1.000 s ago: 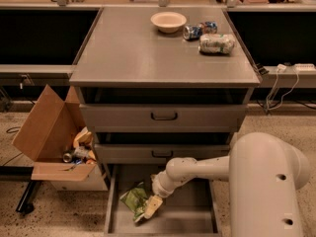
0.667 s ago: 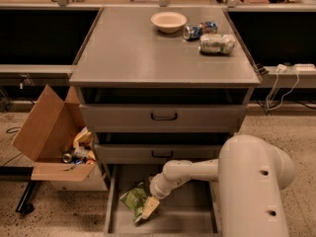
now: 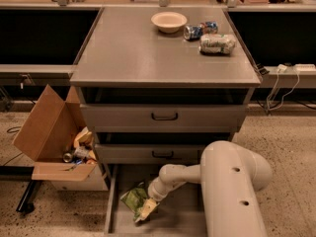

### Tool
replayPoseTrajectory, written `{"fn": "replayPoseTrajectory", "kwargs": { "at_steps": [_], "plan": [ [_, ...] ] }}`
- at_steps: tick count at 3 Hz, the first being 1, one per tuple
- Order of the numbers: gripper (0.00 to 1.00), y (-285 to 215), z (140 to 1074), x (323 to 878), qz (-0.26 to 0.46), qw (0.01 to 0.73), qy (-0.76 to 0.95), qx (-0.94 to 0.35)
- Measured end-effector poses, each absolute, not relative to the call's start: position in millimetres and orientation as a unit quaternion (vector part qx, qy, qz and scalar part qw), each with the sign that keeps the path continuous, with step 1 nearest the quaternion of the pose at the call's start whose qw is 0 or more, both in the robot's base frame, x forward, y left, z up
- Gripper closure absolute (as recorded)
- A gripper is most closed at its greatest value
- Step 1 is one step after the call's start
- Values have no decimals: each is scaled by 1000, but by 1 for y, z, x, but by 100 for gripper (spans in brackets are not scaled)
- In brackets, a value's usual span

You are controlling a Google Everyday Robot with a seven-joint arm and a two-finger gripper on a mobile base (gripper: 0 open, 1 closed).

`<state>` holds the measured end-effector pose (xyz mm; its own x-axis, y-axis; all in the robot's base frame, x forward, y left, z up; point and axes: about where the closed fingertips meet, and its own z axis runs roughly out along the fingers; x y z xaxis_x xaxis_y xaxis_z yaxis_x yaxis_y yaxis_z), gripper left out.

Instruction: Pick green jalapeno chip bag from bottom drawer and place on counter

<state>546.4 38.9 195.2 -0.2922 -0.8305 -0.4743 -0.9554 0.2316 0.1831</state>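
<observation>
Arm point(image 3: 232, 191): pale, bulky, nearest, reaching left into the bottom drawer point(image 3: 185, 216), which is pulled out.
Gripper point(image 3: 146, 212): lowered at the drawer floor, against the green jalapeno chip bag point(image 3: 131, 199); whether it is open or closed cannot be told.
Bag: crumpled, lying at the drawer's left side.
Cardboard box point(image 3: 47, 127): on the floor to the left, with litter inside.
Two handled drawers point(image 3: 163, 116): above.
Worktop point(image 3: 133, 48): a bowl point(image 3: 169, 21), a blue can point(image 3: 193, 31) and a pale packet point(image 3: 216, 43) are carried at its far right.
</observation>
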Motion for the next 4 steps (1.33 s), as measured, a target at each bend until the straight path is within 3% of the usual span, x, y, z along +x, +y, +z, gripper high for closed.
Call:
{"fn": "replayPoseTrajectory", "kwargs": {
  "at_steps": [2, 4],
  "plan": [
    [0, 31, 141, 551, 234, 106, 785, -563],
    [42, 32, 128, 550, 238, 95, 786, -563]
  ]
}}
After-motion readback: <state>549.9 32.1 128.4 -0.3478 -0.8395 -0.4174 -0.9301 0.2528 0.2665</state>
